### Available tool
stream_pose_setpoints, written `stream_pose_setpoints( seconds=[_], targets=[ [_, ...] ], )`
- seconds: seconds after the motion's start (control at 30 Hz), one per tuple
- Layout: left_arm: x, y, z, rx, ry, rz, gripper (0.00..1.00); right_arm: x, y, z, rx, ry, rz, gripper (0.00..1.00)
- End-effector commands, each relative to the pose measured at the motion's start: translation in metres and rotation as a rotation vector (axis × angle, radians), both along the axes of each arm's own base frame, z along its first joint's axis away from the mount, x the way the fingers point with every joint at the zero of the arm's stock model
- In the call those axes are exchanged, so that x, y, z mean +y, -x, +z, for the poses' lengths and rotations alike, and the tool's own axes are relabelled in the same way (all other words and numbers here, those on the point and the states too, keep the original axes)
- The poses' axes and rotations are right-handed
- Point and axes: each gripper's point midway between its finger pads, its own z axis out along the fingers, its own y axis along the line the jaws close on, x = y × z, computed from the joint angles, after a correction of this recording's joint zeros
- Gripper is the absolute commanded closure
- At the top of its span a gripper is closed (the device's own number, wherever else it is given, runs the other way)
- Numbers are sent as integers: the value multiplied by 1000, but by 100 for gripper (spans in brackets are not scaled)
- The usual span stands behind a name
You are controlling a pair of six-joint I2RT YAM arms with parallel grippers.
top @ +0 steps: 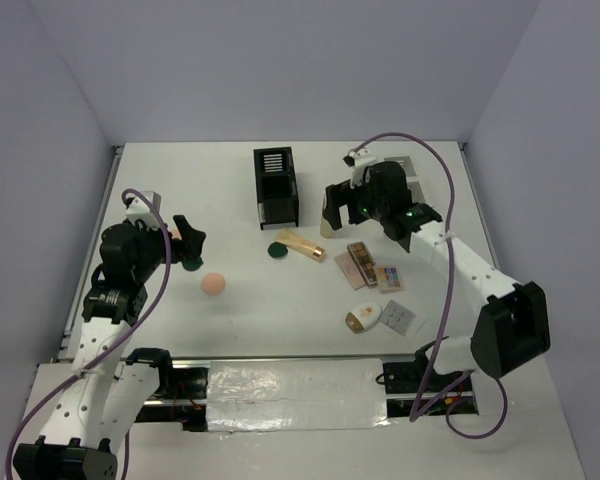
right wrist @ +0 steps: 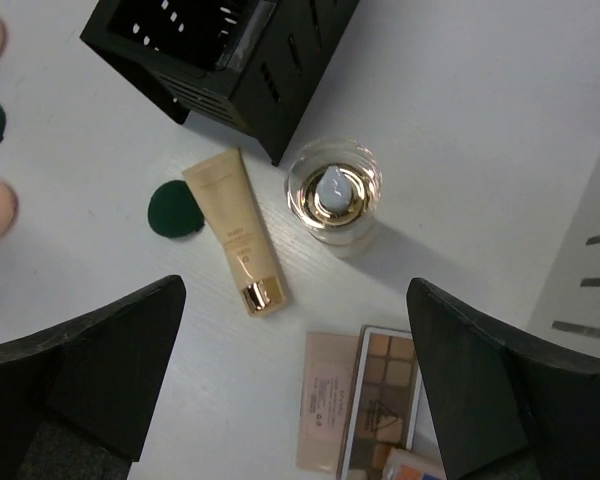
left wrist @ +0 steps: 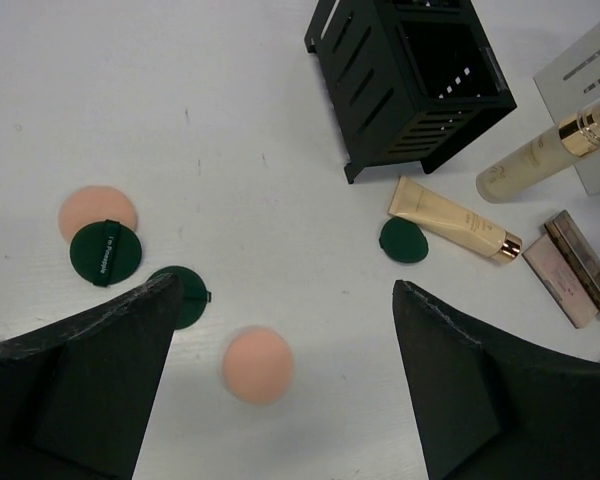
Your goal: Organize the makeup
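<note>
Makeup lies loose on the white table (top: pixel 220 200); I see none in either box.

- Gold tube (top: pixel 302 245): flat near table centre, cap toward 4 o'clock.
- Dark green puff (top: pixel 277 251): just beside the tube at 9 o'clock, touching it.
- Gold-capped bottle (right wrist: pixel 332 192): upright at about 1 o'clock of the tube, just beside a corner of the black organizer (top: pixel 276 185). Partly hidden by the right gripper in the overhead view.
- Flat palettes (top: pixel 365 265): side by side at 3 to 4 o'clock of the tube.
- Oval compact (top: pixel 363 319): at 6 o'clock of the palettes, with a pale flat palette (top: pixel 399 318) just beside it at 3 o'clock.
- Peach puff (top: pixel 214 284): alone at 8 o'clock of the tube, clear in the left wrist view.
- Toward 9 o'clock: a second green puff (left wrist: pixel 185 295), then a third green puff (left wrist: pixel 105 250) overlapping a second peach puff (left wrist: pixel 98 212).

Left gripper (left wrist: pixel 285 290): jaws spread wide, nothing between them, above the table near the peach puff.
Right gripper (right wrist: pixel 295 288): jaws spread wide, empty, above the table near the gold-capped bottle.
White organizer (right wrist: pixel 580 250): at 3 o'clock of the bottle.
</note>
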Motion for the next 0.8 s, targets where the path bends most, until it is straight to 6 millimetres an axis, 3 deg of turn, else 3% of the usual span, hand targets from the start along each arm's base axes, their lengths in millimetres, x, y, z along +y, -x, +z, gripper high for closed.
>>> stream_pose_setpoints(
  seconds=[0.0,0.37,0.77],
  targets=[
    [3,-4,8,-31,-9,15,1,10,-28,18,-74,-7,-109,1],
    [4,-5,6,-27,-11,17,1,18,-68,-24,-21,92,-164,12],
    [5,-4,7,-30,-14,26,1,27,-78,-58,48,110,-148,23]
  ],
)
